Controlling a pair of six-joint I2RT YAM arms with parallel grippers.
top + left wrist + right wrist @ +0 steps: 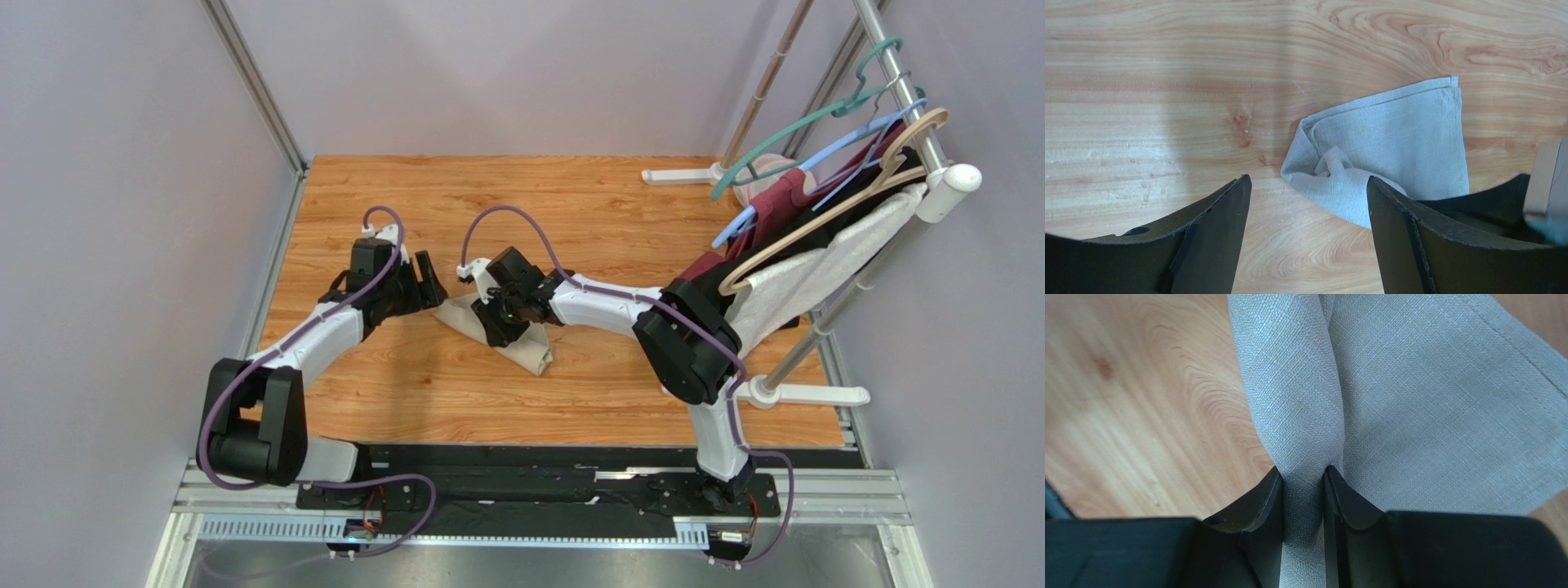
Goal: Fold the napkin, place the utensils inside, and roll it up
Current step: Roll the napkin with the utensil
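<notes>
The beige-tan napkin point(530, 349) lies bunched and partly folded on the wooden table, mostly under my right gripper. In the left wrist view the napkin point(1407, 141) shows as a folded wedge with a crumpled corner. My right gripper point(1304, 474) is shut on a raised fold of the napkin point(1438, 404), with cloth pinched between the jaws. My left gripper point(1308, 187) is open and empty, low over bare wood just left of the cloth; in the top view it point(429, 284) sits beside the right gripper point(505, 312). No utensils are in view.
A clothes rack point(902, 110) with coloured hangers and maroon and white garments point(797, 263) stands at the right edge, over the right arm. Its white feet point(803, 395) rest on the table. Grey walls close in the left and the back.
</notes>
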